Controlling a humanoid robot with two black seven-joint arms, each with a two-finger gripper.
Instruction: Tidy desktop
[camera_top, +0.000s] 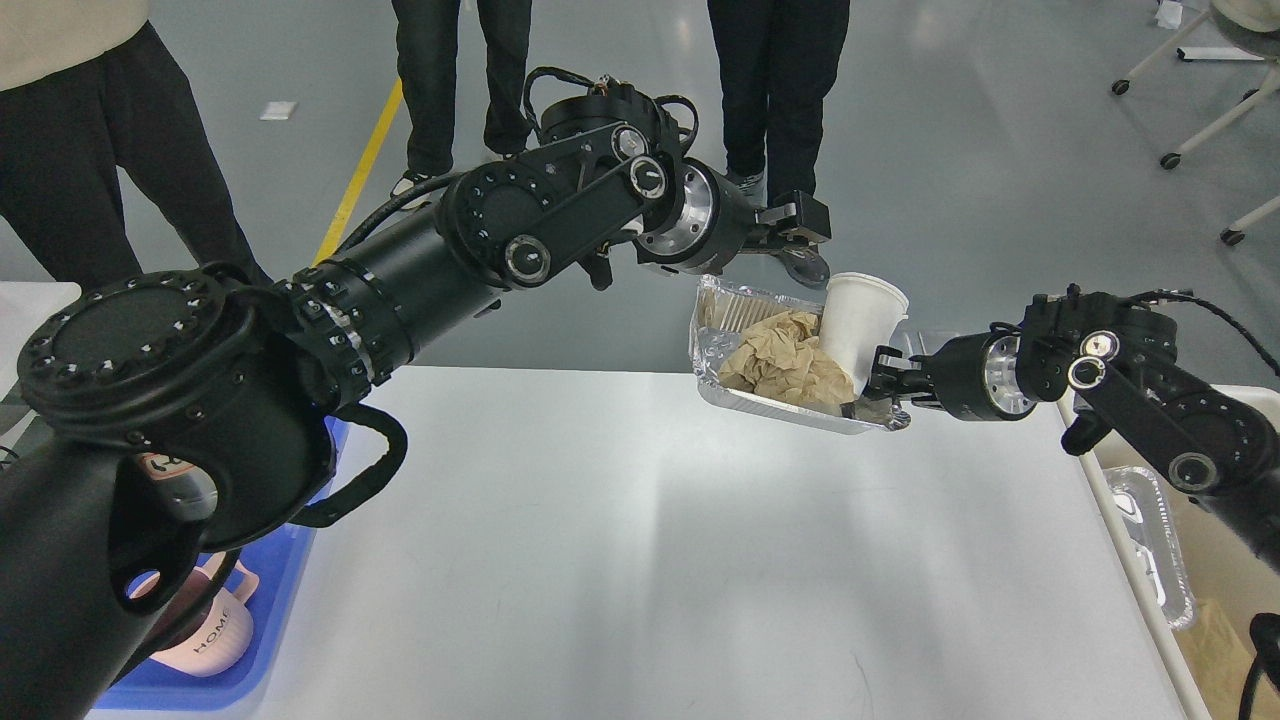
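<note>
Nearest the lens, left arm (180, 400) fills the lower left as a bulk of matte black housings and ribbed joints, hiding much of the blue bin (260, 620) beyond it. Under all of it lies the table (620, 560), the task's thing: a broad, smooth white top with a soft sheen, reaching across the middle and lower view, and nothing rests on the part of it that shows.

Above the table's far edge, a foil tray (790, 385) hangs in the air, carried by the right arm alone. Thin, crinkled and shiny, with a rolled rim, it could buckle, as only the right arm holds it, from one side. Right tool (882, 388) is closed on the tray's near right corner. Left tool (795, 250) hovers above the tray's far side, open and dark, not gripping it. Inside the tray lie a crumpled brown paper (785, 358), soft and creased, and a white cup (860, 325), smooth and tapered, leaning right.

Right of the table stands a cream bin (1130, 560) holding a second foil tray (1160, 545), so the carried tray is probably bound there. Left of the table, the blue bin holds a pink mug (215, 635) marked HOME.
</note>
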